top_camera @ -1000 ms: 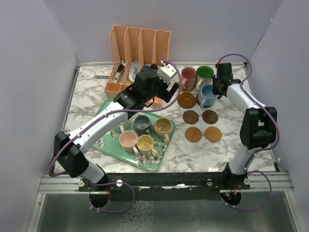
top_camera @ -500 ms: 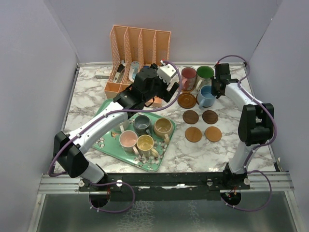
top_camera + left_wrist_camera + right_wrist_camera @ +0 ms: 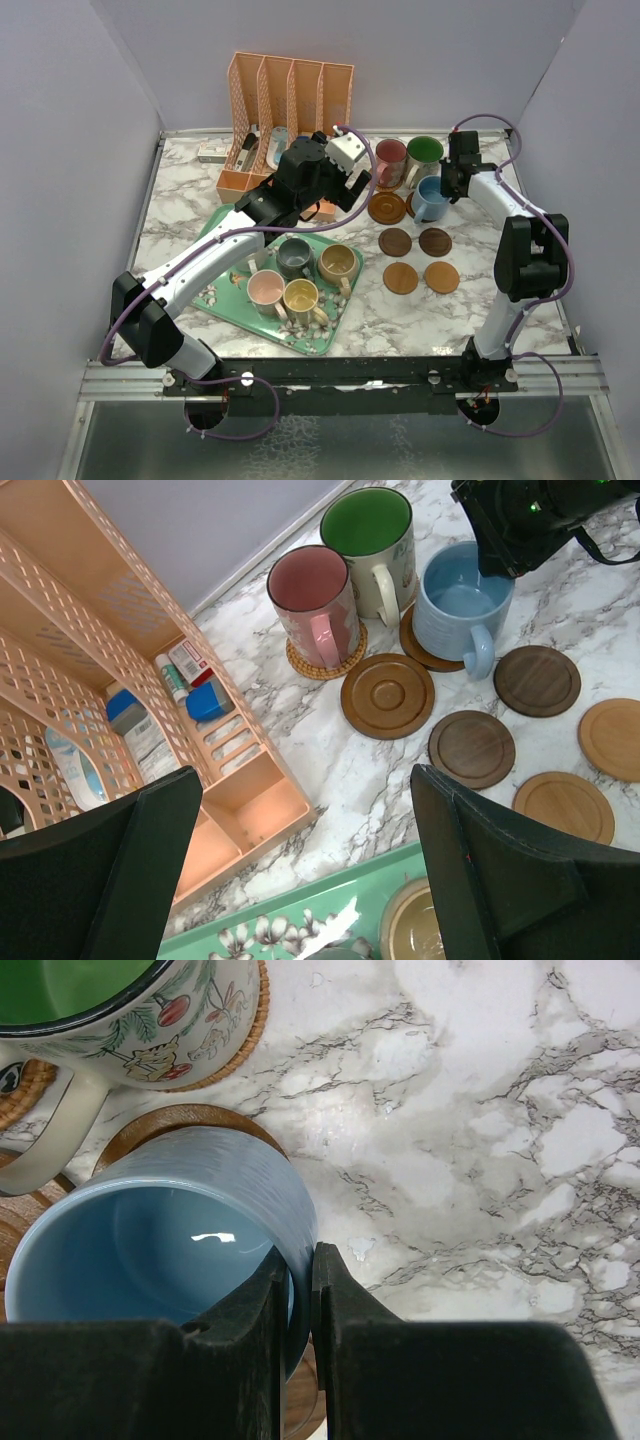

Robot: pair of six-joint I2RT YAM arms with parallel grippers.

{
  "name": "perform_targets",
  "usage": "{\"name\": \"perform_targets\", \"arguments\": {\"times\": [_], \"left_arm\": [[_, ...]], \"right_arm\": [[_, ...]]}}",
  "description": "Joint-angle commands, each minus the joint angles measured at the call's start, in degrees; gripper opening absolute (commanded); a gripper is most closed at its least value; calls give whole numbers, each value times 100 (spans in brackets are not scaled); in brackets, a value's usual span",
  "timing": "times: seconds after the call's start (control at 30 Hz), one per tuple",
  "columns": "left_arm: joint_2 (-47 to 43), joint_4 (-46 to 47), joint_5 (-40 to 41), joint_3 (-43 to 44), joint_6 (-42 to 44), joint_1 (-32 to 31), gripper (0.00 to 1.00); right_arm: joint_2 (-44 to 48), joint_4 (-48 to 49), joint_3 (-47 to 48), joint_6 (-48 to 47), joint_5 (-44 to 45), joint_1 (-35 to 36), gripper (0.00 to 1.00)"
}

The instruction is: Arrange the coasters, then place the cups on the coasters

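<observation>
Nearest us the tray (image 3: 318,338) holds five cups (image 3: 293,257); the left jaws hang wide open and empty just past its far edge, so that arm's closer for those. Next on the worktop (image 3: 185,215), five bare coasters (image 3: 401,278). Beyond them the right jaws are pinched on the right rim of the blue cup (image 3: 430,198), which stands upright on its own coaster straight below. Two more cups on coasters behind. We count eight cups, eight coasters.

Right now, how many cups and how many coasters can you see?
Cups: 8
Coasters: 8
Total: 16
</observation>
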State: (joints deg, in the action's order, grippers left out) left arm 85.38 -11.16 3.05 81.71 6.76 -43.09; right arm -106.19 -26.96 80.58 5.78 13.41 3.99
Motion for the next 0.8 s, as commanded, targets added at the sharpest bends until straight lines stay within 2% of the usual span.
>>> {"name": "perform_targets", "arguments": {"times": [0.0, 0.77], "left_arm": [[-131, 119, -50, 15, 52, 21, 89], [-265, 185, -159, -172, 88, 20, 89]], "right_arm": [[109, 453, 235, 149, -31, -48, 1], [81, 567, 212, 184, -270, -56, 1]]}}
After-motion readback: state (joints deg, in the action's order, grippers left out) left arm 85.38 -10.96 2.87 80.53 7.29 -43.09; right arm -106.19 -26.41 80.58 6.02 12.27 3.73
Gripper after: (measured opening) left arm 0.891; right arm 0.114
